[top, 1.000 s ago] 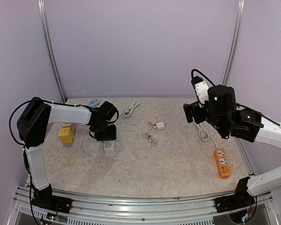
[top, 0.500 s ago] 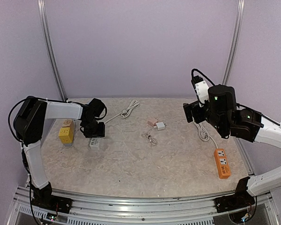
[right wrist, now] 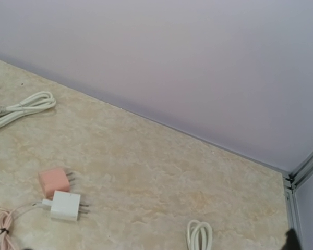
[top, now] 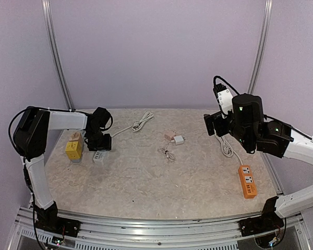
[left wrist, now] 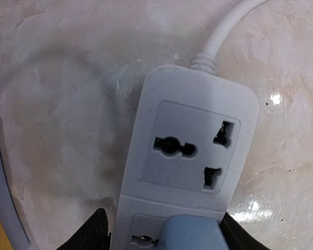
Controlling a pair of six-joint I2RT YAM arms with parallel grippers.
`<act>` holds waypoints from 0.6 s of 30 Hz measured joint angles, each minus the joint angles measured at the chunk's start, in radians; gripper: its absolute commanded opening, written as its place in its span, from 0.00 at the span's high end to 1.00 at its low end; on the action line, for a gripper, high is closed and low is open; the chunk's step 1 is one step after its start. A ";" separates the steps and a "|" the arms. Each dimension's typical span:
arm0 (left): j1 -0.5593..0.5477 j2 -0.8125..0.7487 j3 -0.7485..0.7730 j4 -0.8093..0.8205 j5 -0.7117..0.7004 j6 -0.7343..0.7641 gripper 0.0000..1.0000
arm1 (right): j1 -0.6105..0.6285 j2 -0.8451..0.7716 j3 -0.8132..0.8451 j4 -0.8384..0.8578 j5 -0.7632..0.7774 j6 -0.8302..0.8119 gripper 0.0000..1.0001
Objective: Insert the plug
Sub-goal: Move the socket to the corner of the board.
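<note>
The left gripper (top: 98, 142) is hanging low over the white power strip (left wrist: 190, 146), which is lying at the left of the table (top: 161, 182), just right of a yellow block (top: 73, 149). In the left wrist view its black fingers (left wrist: 96, 233) are standing about half apart, one on each side of the strip's end. A blue-grey plug (left wrist: 190, 234) is sitting between them on the strip's next outlet. I cannot tell whether the jaws are pinching the strip or merely flanking it. The frame edge is also hiding how deep the plug is seated.

The main risk, as I am judging it, is this: if the plug is only resting on its holes, lifting the arm is likely going to leave it half in or tip it out. If a finger is catching the strip's side, the lift is going to drag the light strip along, since its cord (left wrist: 224, 31) is offering little resistance. A sideways nudge could also shove the strip against the yellow block.

The right gripper (top: 213, 125) is hovering high at the right with its jaws fully spread and nothing in them. It is well apart from the orange strip (top: 247, 181) and is bracing nothing.
</note>
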 measured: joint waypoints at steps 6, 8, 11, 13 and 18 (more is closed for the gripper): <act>0.001 0.000 0.000 -0.005 0.003 -0.007 0.14 | 0.000 0.000 0.000 0.000 0.000 0.000 0.00; -0.002 0.000 0.000 -0.005 0.003 -0.009 0.10 | 0.000 0.000 0.000 0.000 0.000 0.000 0.00; -0.009 -0.006 0.000 -0.006 0.003 -0.011 0.01 | 0.000 0.004 0.000 0.000 0.000 -0.001 0.00; -0.017 -0.026 0.000 -0.007 0.001 -0.012 0.01 | 0.000 0.011 0.000 0.000 0.000 -0.001 0.00; -0.056 -0.159 0.011 -0.010 -0.032 -0.010 0.01 | 0.000 0.037 0.004 0.000 -0.003 -0.001 0.00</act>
